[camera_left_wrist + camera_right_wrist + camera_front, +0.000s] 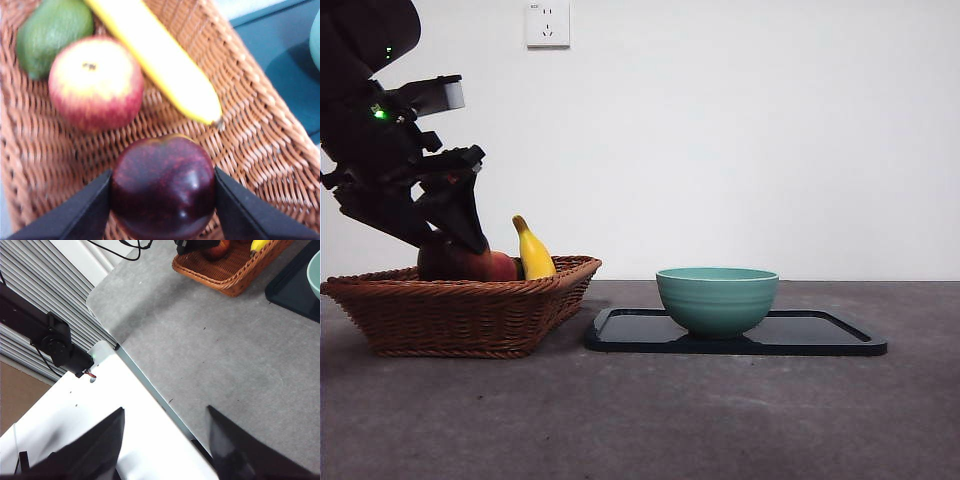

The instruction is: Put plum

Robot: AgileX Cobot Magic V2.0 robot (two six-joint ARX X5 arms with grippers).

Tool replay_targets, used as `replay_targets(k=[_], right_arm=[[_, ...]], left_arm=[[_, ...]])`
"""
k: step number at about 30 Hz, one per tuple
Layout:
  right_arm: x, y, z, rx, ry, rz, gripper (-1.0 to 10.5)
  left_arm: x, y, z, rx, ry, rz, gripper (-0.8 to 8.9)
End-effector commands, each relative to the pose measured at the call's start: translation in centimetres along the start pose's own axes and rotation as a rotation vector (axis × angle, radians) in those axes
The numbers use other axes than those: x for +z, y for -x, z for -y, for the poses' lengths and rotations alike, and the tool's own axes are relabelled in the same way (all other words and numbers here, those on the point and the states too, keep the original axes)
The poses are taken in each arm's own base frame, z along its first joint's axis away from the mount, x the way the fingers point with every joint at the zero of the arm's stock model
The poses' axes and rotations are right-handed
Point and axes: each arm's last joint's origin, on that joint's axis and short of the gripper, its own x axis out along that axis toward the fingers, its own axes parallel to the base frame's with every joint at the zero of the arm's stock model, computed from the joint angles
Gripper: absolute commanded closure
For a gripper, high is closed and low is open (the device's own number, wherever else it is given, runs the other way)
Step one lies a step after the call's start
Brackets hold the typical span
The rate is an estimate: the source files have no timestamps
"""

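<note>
Wicker basket (460,305) stands toward the left edge of the grey desk (650,420) in the front view, and the left gripper (163,192) reaches down into it. Its two black jaws press on either side of the plum (163,187), one dark purple-maroon fruit with a glossy skin, which sits low in the basket; whether it rests on the weave or is just clear of it cannot be told. Three other fruits share the basket: one red and yellow apple-like fruit (95,82), one yellow banana (157,60) lying beside it with its tip near the plum, and one green fruit (52,30) at the far end, touching the red and yellow one. From the front, only the plum's top, the upper part of the banana and a reddish fruit show above the rim, beside the dark arm.

Right of the basket, close to it but apart, lies one black tray (820,335), and one teal bowl (717,298) stands near the tray's middle.

The right gripper (165,437) hangs well away over the desk's near edge, jaws spread wide, holding nothing.
</note>
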Motion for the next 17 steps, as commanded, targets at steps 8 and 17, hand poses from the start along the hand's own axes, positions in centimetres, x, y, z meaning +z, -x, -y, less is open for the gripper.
replay_targets(k=[8,17], right_arm=[[0.2,0.1,-0.1,0.007,0.022,0.007,6.9],[0.2,0.1,-0.1,0.007,0.024,0.008,6.9]], left_arm=[[-1.2,-3.3,-0.2,-0.017,-0.02,-0.075,5.99],[-1.2,-3.5,-0.2,-0.016,-0.023,-0.073,4.53]])
